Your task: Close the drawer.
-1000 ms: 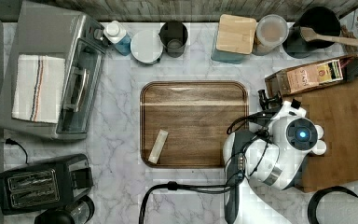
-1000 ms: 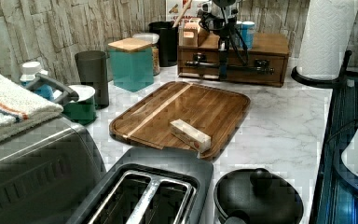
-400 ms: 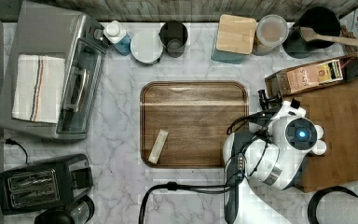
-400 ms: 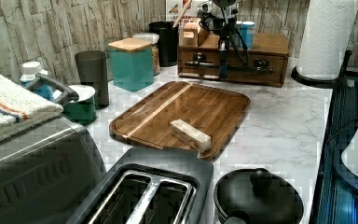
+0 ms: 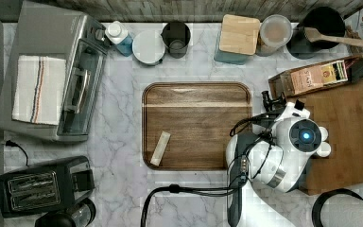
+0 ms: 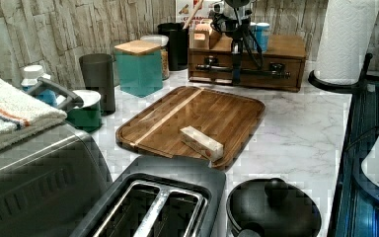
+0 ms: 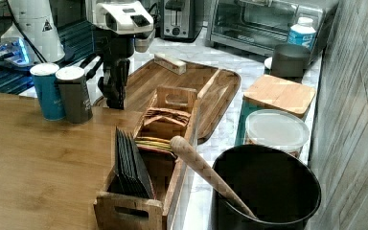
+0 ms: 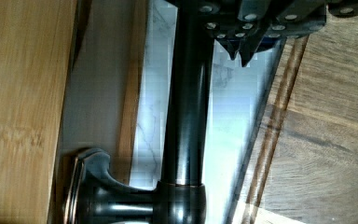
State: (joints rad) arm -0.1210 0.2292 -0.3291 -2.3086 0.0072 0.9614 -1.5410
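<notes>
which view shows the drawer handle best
The wrist view: the dark bar handle runs close-up beside the drawer front. In the left view the handle is a small distant bar, with the hand at it.

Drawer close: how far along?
Done: the gripper is down at the drawer's dark bar handle. In hand: the push; the wrist view shows the drawer front shut flush under the top panel. Left: probably just back off.
</notes>
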